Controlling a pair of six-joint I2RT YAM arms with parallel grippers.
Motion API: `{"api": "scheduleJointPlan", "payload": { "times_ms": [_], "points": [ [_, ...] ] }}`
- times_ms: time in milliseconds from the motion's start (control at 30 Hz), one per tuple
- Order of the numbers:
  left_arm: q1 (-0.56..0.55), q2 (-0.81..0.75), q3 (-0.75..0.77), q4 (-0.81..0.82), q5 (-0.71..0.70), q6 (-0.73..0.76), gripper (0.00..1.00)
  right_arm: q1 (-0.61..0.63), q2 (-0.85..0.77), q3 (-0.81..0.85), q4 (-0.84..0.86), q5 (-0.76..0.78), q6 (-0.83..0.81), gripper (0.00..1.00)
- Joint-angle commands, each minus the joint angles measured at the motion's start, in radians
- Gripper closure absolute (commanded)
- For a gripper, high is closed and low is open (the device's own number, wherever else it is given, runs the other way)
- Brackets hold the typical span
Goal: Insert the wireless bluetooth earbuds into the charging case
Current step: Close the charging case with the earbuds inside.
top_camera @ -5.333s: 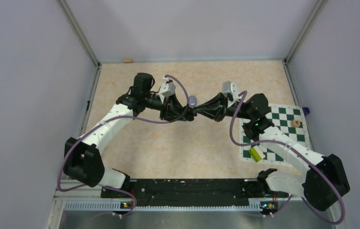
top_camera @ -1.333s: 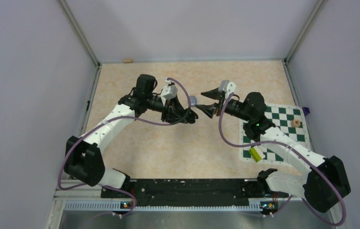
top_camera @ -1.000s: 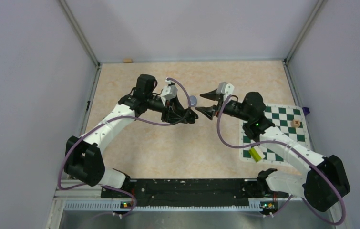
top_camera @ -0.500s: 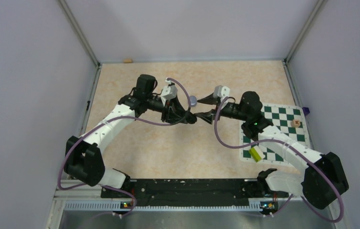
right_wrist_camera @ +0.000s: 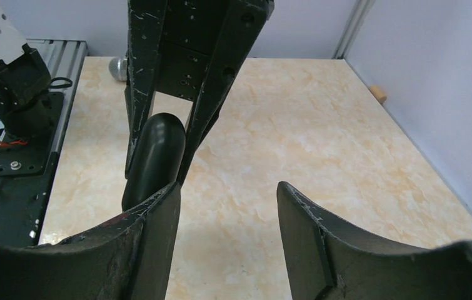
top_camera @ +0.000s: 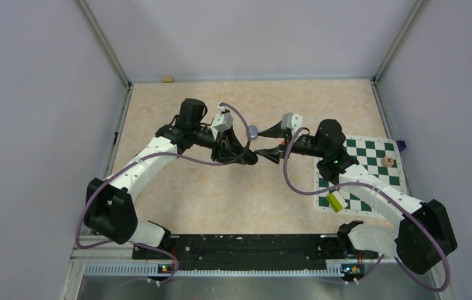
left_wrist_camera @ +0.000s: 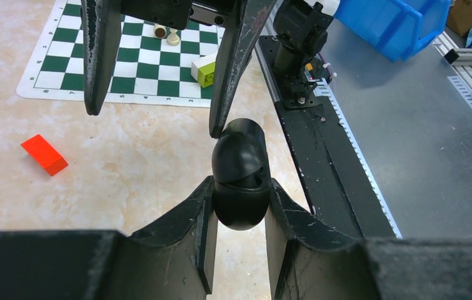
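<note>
Beige marbled table (top_camera: pixel 220 194) with chessboard mat (top_camera: pixel 371 153), red block (left_wrist_camera: pixel 44 154), small wooden piece (top_camera: pixel 168 79)

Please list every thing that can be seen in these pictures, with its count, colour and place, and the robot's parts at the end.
case: 1, black, between the left fingers
red block: 1, red, on the table
board: 1, green and white, table's right side
yellow-green block: 1, yellow-green, on the board
pieces: 2, brown and pale, on the board
peg: 1, tan, table's far edge
round thing: 1, lilac-grey, on the table beyond the fingers
bin: 1, blue, on the grey surface off the table
table: 1, beige marbled
arms: 2, white and black, near edge
left fingers: 2, black, shut on the case
right fingers: 2, black, open, one tip at the case
</note>
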Motion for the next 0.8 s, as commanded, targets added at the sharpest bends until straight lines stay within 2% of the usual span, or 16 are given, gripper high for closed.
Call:
{"api": "scheduleJointPlan", "payload": {
  "times_ms": [0, 133, 300, 500, 767],
  "points": [
    [-0.001, -0.01, 0.018, 0.02, 0.015, 0.016, 1.0, -0.002, -0.025, 0.027, 0.055, -0.098, 0.027, 0.42],
    [-0.002, -0.008, 0.017, 0.019, 0.014, 0.016, 1.0, -0.002, -0.027, 0.027, 0.056, -0.143, 0.03, 0.42],
    [-0.002, -0.007, 0.016, 0.017, 0.014, 0.019, 1.0, -0.003, -0.054, 0.029, 0.051, -0.098, 0.012, 0.4],
    [-0.002, -0.004, 0.02, 0.014, 0.015, 0.021, 1.0, -0.001, -0.052, 0.014, 0.116, -0.224, 0.082, 0.39],
    [-0.003, -0.004, 0.02, 0.012, 0.012, 0.023, 1.0, 0.005, -0.052, 0.018, 0.09, -0.232, 0.06, 0.38]
  ]
}}
